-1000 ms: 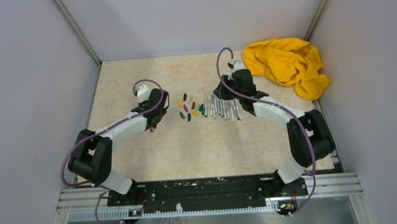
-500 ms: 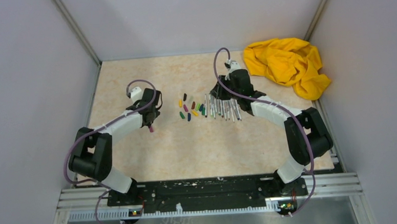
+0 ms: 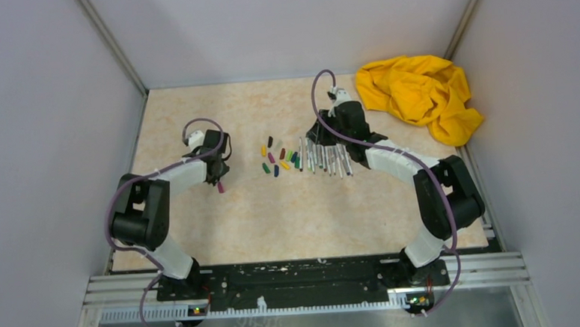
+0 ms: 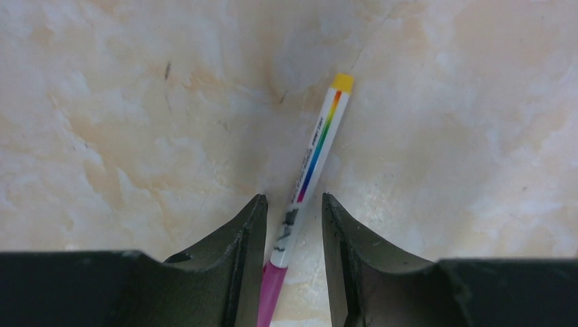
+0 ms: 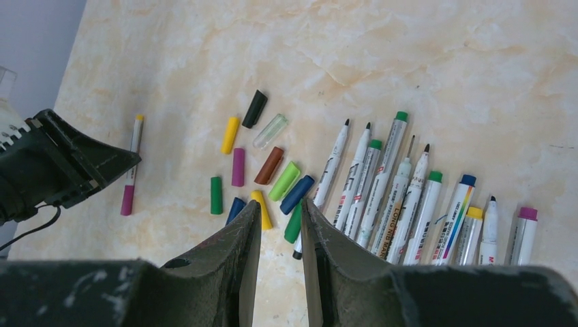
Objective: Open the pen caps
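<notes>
My left claw [image 4: 293, 199], part open, loosely straddles a white magenta-capped pen [image 4: 320, 139] on the marbled tabletop [image 4: 136, 102]. My right claw [image 5: 280, 202], slightly open, empty, hangs over loose coloured plastic caps [image 5: 238, 167].

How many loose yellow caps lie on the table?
2. One yellow cap lies beside the clear cap; the other shows by the right gripper, which may hide more.

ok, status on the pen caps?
Left pincer open, straddling the magenta-capped pen, cap on. Right pincer open, empty, near the loose caps. Yellow cloth well clear.
</notes>
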Tool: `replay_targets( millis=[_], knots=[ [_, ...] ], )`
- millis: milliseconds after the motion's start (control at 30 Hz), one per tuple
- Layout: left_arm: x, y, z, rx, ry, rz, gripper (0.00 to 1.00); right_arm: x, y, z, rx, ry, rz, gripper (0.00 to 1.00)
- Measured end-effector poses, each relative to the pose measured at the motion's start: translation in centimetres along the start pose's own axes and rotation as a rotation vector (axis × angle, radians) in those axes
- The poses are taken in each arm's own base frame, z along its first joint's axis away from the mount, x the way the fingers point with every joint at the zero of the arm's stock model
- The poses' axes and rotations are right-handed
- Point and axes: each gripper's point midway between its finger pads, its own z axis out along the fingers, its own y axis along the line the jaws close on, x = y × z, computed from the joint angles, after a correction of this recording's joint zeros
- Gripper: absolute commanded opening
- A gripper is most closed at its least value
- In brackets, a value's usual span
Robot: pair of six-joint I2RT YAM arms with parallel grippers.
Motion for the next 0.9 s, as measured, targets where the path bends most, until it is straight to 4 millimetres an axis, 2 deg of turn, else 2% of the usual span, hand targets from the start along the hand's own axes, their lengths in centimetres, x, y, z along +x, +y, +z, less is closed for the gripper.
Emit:
replay_targets(
  millis=[133, 400, 467, 600, 633, 900],
  knots=[
    [0.0, -0.3, 0.5, 0.003, 0.007, 0.010, 0.41, -0.1, 0.0, 0.0, -0.001, -0.004, -0.001, 0.28],
    [-0.6, -0.7, 1.2, 0.005, 0.009, 0.027, 0.35, -0.1, 0.0, 0.1, -0.001, -0.004, -0.001, 0.28],
    [-0.7, -0.9, 1.4, 0.008, 0.012, 0.030, 0.29, 0.0, 0.0, 0.1, -0.001, -0.003, -0.001, 0.28],
    [-0.8, -1.0, 1.6, 0.009, 0.014, 0.045, 0.05, -0.1, 0.0, 0.1, -0.001, -0.003, -0.001, 0.28],
    [-0.7, -1.1, 1.7, 0.014, 0.016, 0.050, 0.02, -0.1, 0.0, 0.1, -0.001, -0.003, -0.001, 0.28],
    [-1.1, -2.6, 2.2, 0.063, 0.029, 0.060, 0.00, 0.0, 0.0, 0.0, 0.000, -0.002, 0.000, 0.28]
  ],
)
